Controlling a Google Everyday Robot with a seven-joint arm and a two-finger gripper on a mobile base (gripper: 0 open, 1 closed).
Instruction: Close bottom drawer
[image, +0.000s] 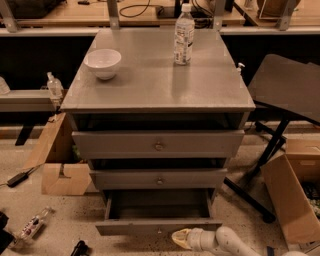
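Observation:
The bottom drawer (158, 226) is the narrowest grey drawer front, at the foot of the grey cabinet (158, 85). It stands pulled out, its empty inside showing. Its small knob (159, 231) is at the front panel's centre. My gripper (182, 238) comes in from the lower right on a white arm (227, 242). Its pale tip lies just below and right of the drawer front, close to the knob. Above are the mid-width drawer (159, 179) and the widest top drawer (158, 144), both slightly open.
A white bowl (103, 62) and a water bottle (184, 36) stand on the cabinet top. Cardboard boxes sit at the left (59, 161) and at the right (292, 194). A black stand (280, 110) is to the right. Small bottles and tools litter the floor at the left.

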